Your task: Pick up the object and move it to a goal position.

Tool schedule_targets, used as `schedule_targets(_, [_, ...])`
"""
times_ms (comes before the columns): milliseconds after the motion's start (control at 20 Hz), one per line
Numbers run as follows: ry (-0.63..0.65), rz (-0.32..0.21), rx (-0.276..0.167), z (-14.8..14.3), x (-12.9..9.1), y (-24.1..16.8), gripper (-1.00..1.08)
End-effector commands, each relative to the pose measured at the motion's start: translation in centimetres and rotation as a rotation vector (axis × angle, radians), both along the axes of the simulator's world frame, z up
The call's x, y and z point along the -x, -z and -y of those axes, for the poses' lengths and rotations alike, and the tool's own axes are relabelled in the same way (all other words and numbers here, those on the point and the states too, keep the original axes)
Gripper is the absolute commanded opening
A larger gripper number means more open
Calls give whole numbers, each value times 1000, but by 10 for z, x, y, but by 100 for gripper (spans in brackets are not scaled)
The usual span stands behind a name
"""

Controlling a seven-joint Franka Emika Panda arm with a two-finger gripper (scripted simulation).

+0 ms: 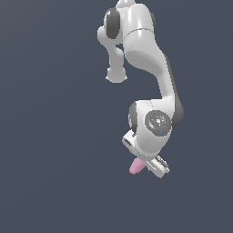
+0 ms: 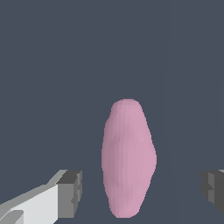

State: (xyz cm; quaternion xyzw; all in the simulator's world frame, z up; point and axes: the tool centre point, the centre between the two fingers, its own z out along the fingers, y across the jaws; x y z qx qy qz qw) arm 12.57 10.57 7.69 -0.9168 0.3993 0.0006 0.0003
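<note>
The object (image 2: 128, 157) is a pale pink elongated blob lying on the dark grey floor. In the wrist view it lies lengthwise between my two dark finger pads (image 2: 72, 192), with a clear gap on each side and neither pad touching it. My gripper (image 2: 142, 190) is open around it. In the exterior view the object (image 1: 135, 166) pokes out from under the white hand, and the gripper (image 1: 146, 167) sits low over it, its fingertips mostly hidden by the hand.
The white arm (image 1: 145, 59) reaches down from the top of the exterior view. Plain dark grey floor (image 1: 54, 136) lies all around, with no other objects or marker in view.
</note>
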Motion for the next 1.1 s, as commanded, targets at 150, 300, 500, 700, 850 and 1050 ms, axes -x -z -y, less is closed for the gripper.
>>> schedule_targets(150, [11,0,1,-1,-1,2,100])
schedule_targets(300, [11,0,1,-2,-1,5,100])
schedule_targets(500, [12,0,1,-1,-1,21,100])
schedule_targets(700, [14,1,1,-1,0,44,100])
schedule_targets(850, [15,1,1,-1,0,53,100])
schedule_targets(1050, [15,1,1,-1,-1,52,100])
